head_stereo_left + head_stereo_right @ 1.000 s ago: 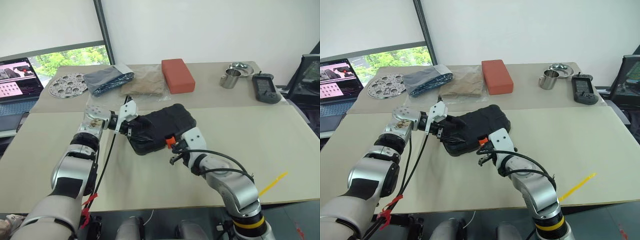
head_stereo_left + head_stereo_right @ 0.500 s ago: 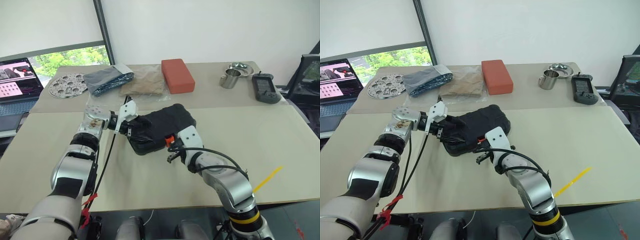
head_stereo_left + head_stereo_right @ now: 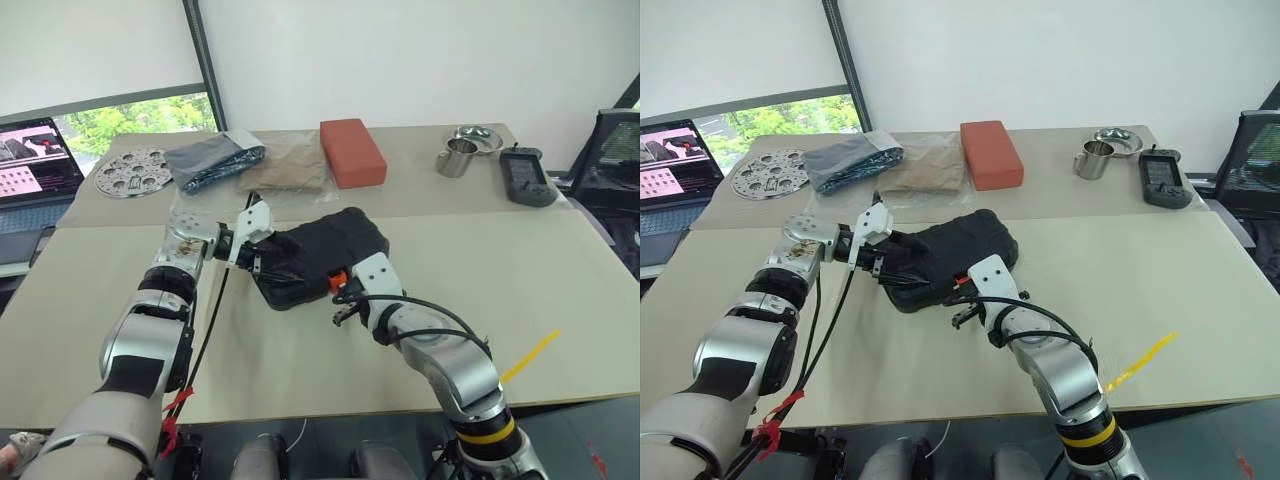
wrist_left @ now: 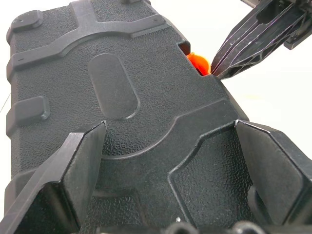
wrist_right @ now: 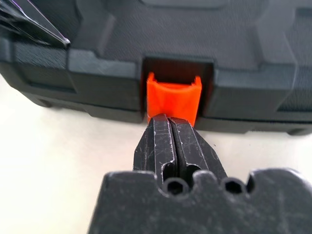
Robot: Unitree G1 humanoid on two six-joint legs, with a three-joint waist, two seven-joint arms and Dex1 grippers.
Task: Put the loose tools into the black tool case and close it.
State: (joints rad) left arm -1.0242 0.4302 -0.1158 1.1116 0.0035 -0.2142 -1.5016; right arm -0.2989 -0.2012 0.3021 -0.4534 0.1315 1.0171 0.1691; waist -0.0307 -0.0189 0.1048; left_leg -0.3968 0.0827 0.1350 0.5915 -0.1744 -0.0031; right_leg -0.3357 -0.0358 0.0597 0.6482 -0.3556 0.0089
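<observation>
Orange latch [image 5: 173,100] under closed right tool [image 5: 170,127] (left [image 4: 168,170] wide) — case [image 3: 320,255] shut.

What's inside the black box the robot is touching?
You can't see inside. The black tool case has its lid down, so whatever is in it is covered. Only its bumpy black top and the orange latch show.

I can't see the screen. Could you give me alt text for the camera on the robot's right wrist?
The right gripper, its two black fingers pressed shut together, points its tip at the orange latch set in a notch on the front edge of the closed black tool case. The case sits on a pale table.
</observation>
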